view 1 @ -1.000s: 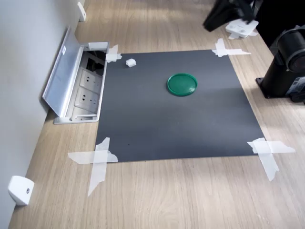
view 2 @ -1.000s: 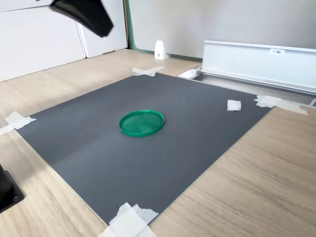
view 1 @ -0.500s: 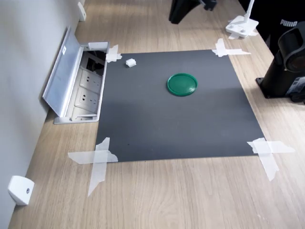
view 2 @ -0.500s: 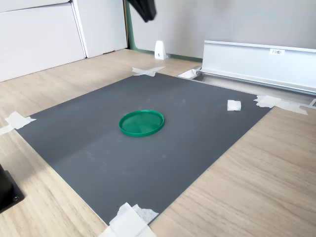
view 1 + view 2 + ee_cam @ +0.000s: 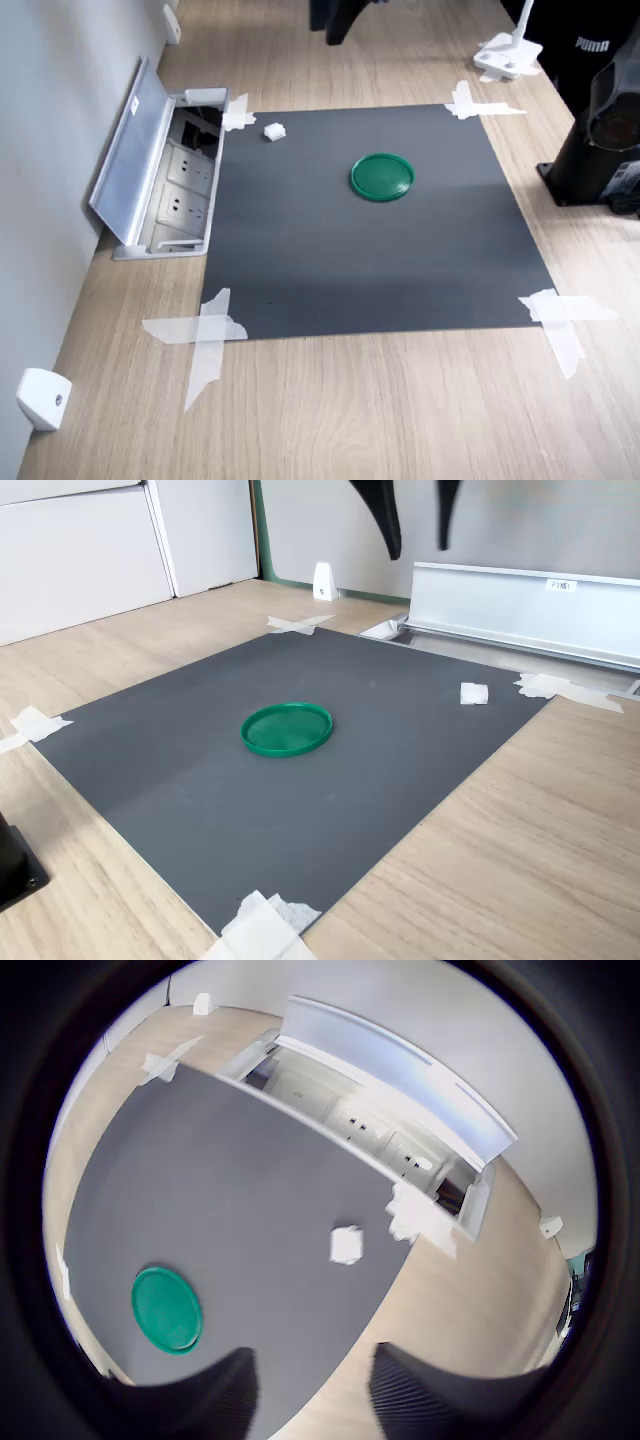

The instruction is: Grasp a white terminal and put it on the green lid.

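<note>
We see the gripper [image 5: 414, 525] high above the dark mat [image 5: 300, 780], fingers spread, empty. The white terminal [image 5: 474, 693] sits on the mat near the corner by the open socket box [image 5: 165, 180]; the green lid [image 5: 287, 728] lies mid-mat, well apart.

Black gripper [image 5: 415, 525] hanging from the top edge of the second exterior view, right of centre, two dark tapered fingers [image 5: 383, 520] pointing down, spread apart, nothing between them. Black arm base [image 5: 600, 140] standing at right edge of first exterior view.
</note>
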`<state>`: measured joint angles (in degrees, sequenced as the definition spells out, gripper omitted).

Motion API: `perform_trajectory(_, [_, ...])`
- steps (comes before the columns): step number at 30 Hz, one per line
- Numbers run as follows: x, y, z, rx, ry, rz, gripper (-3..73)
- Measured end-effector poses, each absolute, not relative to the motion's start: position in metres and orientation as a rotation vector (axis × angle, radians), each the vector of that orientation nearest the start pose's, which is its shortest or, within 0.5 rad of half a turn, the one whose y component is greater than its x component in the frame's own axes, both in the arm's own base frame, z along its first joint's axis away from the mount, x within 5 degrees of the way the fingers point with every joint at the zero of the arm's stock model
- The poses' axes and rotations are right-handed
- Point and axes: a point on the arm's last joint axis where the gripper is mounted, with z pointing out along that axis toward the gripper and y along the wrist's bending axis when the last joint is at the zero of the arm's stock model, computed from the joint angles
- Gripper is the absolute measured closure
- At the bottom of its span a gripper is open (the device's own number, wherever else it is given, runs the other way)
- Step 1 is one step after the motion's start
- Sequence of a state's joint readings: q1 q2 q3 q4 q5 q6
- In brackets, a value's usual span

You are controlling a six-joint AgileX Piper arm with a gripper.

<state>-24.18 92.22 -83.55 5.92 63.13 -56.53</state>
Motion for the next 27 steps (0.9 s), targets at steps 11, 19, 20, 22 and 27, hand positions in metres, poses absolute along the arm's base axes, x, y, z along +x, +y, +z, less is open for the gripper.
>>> perform_trajectory(11, [0.348,-0.140,0.318,-0.544,2.719,-0.201,-2.7])
perform_trajectory(19, [0.377,-0.135,0.278,-0.589,2.781,-0.185,-2.9])
perform_trajectory(20, [0.379,-0.136,0.273,-0.592,2.790,-0.188,-2.9])
perform_trajectory(22, [0.383,-0.139,0.264,-0.599,2.800,-0.203,-2.9])
perform_trajectory(27, [0.393,-0.144,0.249,-0.602,2.792,-0.228,-2.9])
